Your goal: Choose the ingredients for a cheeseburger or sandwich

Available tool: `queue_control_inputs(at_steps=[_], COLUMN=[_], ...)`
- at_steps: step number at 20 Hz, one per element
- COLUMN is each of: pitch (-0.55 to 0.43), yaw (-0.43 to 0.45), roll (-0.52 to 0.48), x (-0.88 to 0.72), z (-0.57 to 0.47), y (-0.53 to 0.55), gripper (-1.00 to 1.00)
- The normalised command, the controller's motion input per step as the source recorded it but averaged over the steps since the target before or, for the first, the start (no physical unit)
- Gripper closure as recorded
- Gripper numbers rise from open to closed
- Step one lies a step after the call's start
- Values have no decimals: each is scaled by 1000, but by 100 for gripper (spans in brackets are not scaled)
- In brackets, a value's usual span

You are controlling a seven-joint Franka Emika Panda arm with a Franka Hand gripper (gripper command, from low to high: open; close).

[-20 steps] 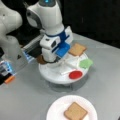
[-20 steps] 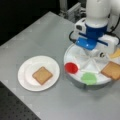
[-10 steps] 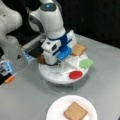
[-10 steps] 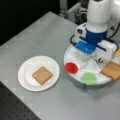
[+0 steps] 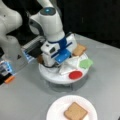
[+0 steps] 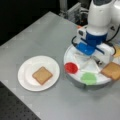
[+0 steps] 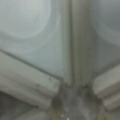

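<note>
A tan toast slice [image 5: 75, 111] lies alone on the white plate [image 5: 56, 110], also seen in a front view [image 6: 42, 75]. The other ingredients sit in a white divided tray [image 5: 53, 77]: a second toast slice [image 5: 80, 49], green lettuce [image 5: 86, 63], a red tomato disc [image 5: 75, 74] and a brown patty [image 5: 40, 59] half hidden behind the arm. A bit of yellow cheese [image 6: 117, 51] shows at a front view's right edge. My gripper [image 5: 55, 65] is down inside the tray near its middle, its fingertips hidden by the hand. The wrist view shows only the tray's dividers [image 7: 72, 50] from very close.
The grey table [image 6: 37, 32] carries the plate [image 6: 25, 80] and the tray [image 6: 72, 77] side by side. The robot's base and a blue-and-orange fixture [image 5: 7, 72] stand at a front view's left. The table edge and a dark perforated board [image 6: 15, 110] lie at a front view's bottom left.
The hand has sunk lower over the middle of the tray. The ingredients and the plate have not moved.
</note>
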Motion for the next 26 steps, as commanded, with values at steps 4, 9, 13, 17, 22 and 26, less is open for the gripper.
queue_control_inputs(at_steps=[4,9,13,17,22,26], pitch=[-176,-70,-50,5,95,174], yaw=[228,354,302,340,380,325], roll=[-256,-284,-206,-122,11,162], x=[-238,-268,-262,-271,-289,-245], z=[-270,-235,-251,-244,-152,-58], y=[154,111,31,-50,-135,-218], gripper=[-100,-100,-100,-100,-100,-100])
